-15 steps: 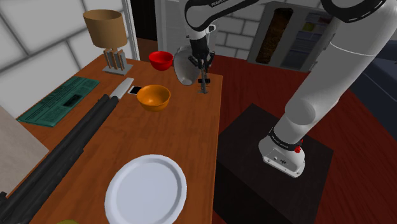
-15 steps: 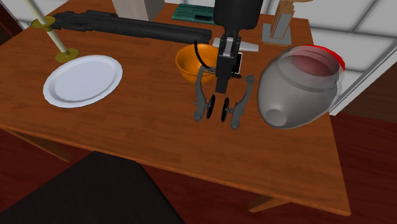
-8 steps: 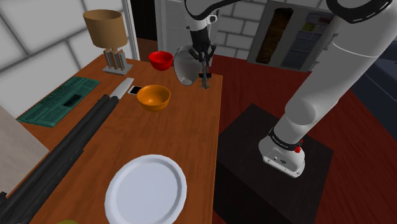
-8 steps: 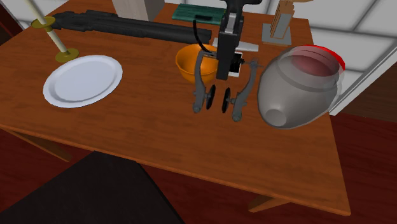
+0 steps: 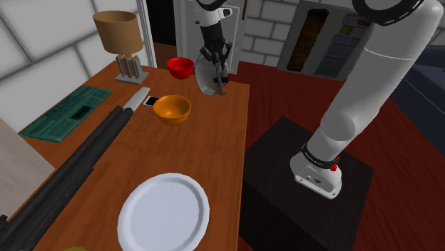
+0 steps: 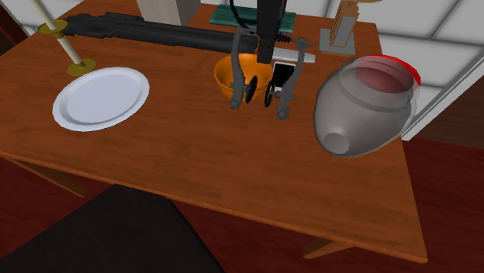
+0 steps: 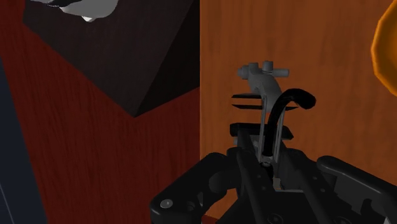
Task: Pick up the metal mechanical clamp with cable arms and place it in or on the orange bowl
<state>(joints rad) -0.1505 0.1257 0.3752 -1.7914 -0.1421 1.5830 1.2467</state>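
Observation:
The metal clamp (image 6: 264,77), grey with two long arms, black wheels and a black cable, hangs in the air clear of the wooden table (image 6: 194,163). My gripper (image 6: 267,56) is shut on its top. In the second exterior view the clamp overlaps the near rim of the orange bowl (image 6: 229,75). In the shoulder view the gripper (image 5: 214,57) and clamp (image 5: 220,80) are in front of a grey jar, to the right of the orange bowl (image 5: 172,108). The wrist view has the clamp (image 7: 266,105) clasped between my fingers, over the table near its edge, with the bowl's rim (image 7: 385,44) off to one side.
A grey see-through jar (image 6: 361,105) stands upright beside the clamp, a red bowl (image 5: 180,67) behind it. A white plate (image 5: 164,212), a long black object (image 5: 71,171), a green mat (image 5: 68,110) and a lamp (image 5: 118,39) share the table. The dark stand (image 5: 307,178) is beside it.
The gripper has risen with the clamp and carried it from the table's edge toward the orange bowl. The bowl and jar have not moved.

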